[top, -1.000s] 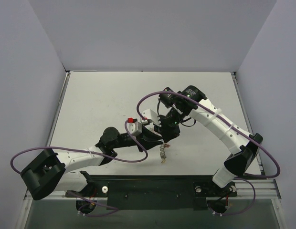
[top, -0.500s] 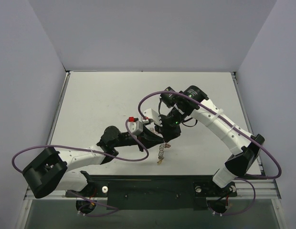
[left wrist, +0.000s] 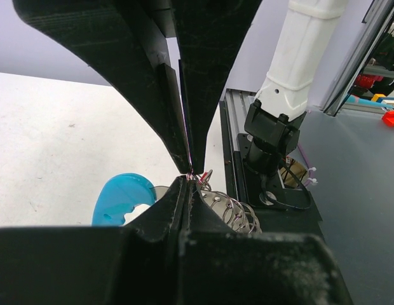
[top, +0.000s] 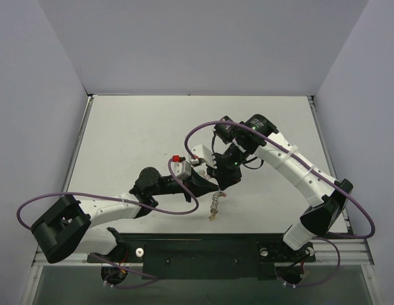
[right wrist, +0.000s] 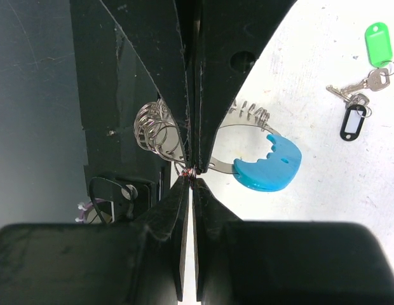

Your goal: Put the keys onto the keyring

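Note:
The keyring hangs between both grippers above the table. Its chain of silver rings (top: 214,202) dangles with a yellow piece at the end. Its light-blue tag (right wrist: 270,165) and curved metal band (right wrist: 224,166) show in the right wrist view, and the tag (left wrist: 124,197) and rings (left wrist: 234,213) in the left wrist view. My left gripper (left wrist: 187,179) and right gripper (right wrist: 190,178) are shut tip to tip on a thin reddish-silver bit of it. The green-tagged key (right wrist: 377,43) and black-tagged key (right wrist: 353,121) lie together on the table. The red-tagged key is not clearly seen.
A small red piece (top: 175,158) shows beside the left wrist's white camera box; I cannot tell whether it is the red tag. Purple cables loop over both arms. The black base rail (top: 203,248) runs along the near edge.
The left arm has crept slightly to the right. The hanging chain has swung a little toward the left. The left gripper has closed and the right gripper stays shut at the same meeting point.

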`<state>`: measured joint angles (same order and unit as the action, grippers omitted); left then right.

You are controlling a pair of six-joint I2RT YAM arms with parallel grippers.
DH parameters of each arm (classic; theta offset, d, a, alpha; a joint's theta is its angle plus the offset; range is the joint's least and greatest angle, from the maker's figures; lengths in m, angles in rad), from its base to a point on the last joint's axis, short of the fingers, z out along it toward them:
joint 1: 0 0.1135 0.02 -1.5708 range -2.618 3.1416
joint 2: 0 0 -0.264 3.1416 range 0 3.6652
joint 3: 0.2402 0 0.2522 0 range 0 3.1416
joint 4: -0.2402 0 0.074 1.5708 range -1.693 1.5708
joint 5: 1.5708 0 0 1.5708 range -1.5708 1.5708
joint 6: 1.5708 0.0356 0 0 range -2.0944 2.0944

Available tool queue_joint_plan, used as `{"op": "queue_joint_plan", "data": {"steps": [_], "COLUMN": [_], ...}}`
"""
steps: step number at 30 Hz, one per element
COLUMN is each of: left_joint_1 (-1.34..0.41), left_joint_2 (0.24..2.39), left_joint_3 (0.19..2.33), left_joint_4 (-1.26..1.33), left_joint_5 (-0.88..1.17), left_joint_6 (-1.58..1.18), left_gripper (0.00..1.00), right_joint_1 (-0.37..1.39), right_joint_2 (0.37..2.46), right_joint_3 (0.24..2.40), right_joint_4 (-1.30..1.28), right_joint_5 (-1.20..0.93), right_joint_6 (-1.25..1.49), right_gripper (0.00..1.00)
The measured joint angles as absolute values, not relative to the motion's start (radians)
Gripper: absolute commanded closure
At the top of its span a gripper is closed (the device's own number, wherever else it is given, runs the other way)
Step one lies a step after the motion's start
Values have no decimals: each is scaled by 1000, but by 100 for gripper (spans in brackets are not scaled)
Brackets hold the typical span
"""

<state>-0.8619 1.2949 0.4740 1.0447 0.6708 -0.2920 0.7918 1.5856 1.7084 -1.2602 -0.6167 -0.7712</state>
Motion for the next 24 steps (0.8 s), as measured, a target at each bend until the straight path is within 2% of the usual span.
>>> {"op": "queue_joint_plan", "data": {"steps": [2, 3, 5, 7, 18, 24], "left_joint_1": [-862, -862, -862, -862, -862, -862], "left_joint_2": [1295, 1296, 1298, 1296, 1219, 1215], "left_joint_3": [474, 474, 473, 465, 344, 322], "left_joint_4": [1047, 1051, 1061, 1084, 1212, 1240], "left_joint_5": [671, 671, 661, 636, 474, 385], "left_joint_6": [-303, -312, -334, -357, -427, -465], "left_gripper": [100, 100, 100, 100, 100, 100], "right_joint_1": [791, 791, 791, 782, 606, 562], "right_joint_2": [1585, 1585, 1581, 1579, 1548, 1519], "right_joint_3": [1707, 1706, 1702, 1702, 1698, 1619], "right_joint_4": [-1260, -1260, -1257, -1253, -1225, -1142], "right_joint_5": [-617, -618, -626, -642, -860, -1001], "right_joint_6": [-767, -764, -757, -753, -712, -601], "right_gripper": [90, 80, 69, 64, 63, 61]}}
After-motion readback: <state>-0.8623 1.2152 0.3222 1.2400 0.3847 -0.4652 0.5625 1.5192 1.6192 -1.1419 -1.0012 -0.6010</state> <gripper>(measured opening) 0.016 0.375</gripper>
